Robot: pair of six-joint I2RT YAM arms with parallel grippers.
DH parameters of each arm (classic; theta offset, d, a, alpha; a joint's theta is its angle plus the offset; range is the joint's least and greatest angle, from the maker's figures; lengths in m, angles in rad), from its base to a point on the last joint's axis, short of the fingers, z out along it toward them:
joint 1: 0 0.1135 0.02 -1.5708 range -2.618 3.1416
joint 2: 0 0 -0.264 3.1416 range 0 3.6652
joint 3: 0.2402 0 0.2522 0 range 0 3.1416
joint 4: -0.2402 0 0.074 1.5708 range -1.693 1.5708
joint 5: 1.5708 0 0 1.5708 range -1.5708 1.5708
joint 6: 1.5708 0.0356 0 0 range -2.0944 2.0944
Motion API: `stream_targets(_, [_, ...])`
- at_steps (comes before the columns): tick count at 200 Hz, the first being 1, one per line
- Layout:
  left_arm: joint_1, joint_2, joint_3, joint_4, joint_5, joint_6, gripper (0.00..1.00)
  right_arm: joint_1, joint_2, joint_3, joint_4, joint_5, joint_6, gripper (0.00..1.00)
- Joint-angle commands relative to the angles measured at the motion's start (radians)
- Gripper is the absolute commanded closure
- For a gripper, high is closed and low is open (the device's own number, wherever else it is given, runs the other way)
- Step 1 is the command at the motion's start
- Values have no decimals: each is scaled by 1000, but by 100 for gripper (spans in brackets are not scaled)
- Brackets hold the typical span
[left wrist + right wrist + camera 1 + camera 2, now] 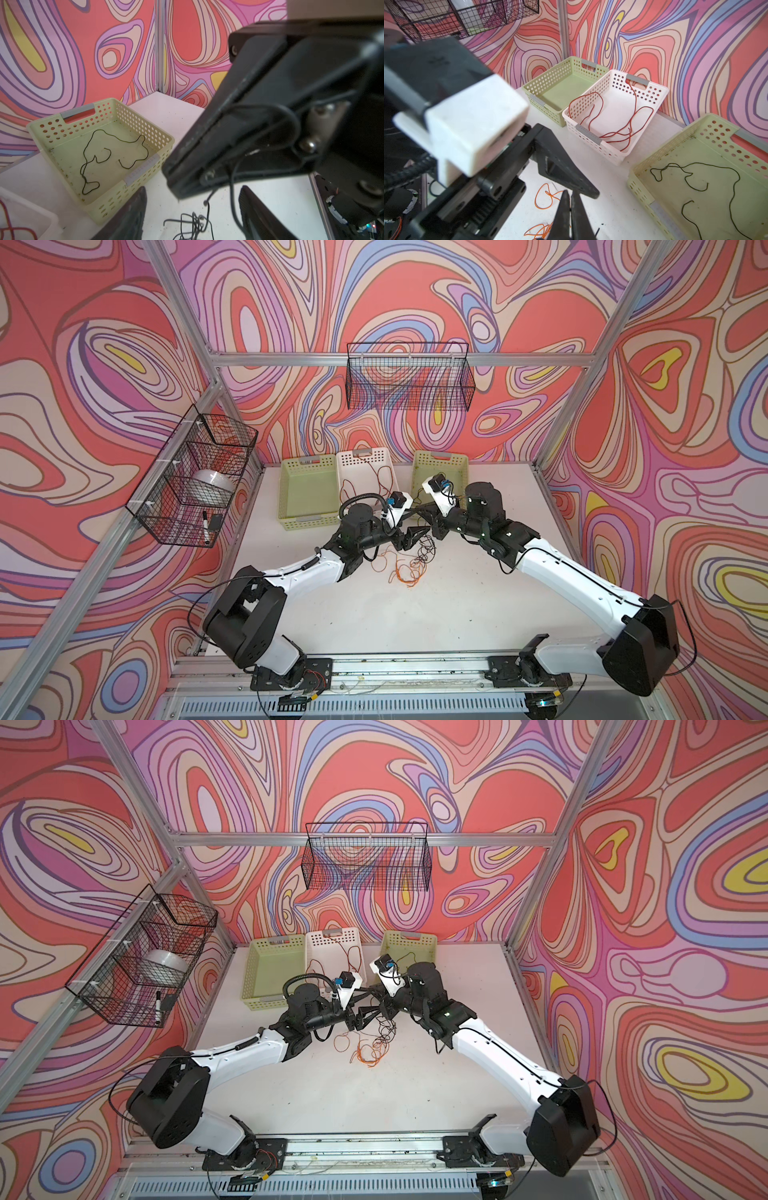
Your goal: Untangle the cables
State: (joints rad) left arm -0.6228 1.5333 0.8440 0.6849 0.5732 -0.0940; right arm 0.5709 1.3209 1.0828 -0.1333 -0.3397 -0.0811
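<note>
A bright orange cable lies in loose loops on the white table, also seen in the right wrist view. A thin black cable is tangled beside it, and a strand rises from its bundle to my right gripper's tip. My right gripper is shut on that strand above the pile. My left gripper is open, its fingers on either side of the right gripper's tip. The reddish-brown cable lies in the white basket.
A dark cord lies in the right-hand green basket. Left of the white basket stands another green basket. Wire baskets hang on the back wall and the left wall.
</note>
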Motion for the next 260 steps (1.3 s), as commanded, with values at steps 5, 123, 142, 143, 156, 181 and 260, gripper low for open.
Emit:
stream_targets(5, [-19,37,54,96,51,-38,48,-2,-22,-10,34,-42,17,100])
stream_targets(123, [-21,-70,118,-97,76,23,100,-32,-197,-201,123,159,-24,47])
stream_targets(142, [-21,-92,126,-107,70,23,100,-32,-242,-276,190,165,18,46])
stream_targets(143, [-21,-93,127,-108,70,23,100,-32,-244,-279,193,165,20,46])
stream_targets(156, [-22,-105,134,-111,67,19,100,-32,-257,-318,219,162,56,46])
stream_targets(181, [-24,-115,154,-117,77,13,100,-32,-234,-374,281,102,143,48])
stream_targets(260, [-49,-104,189,-128,80,18,100,-32,-86,-375,425,-49,318,69])
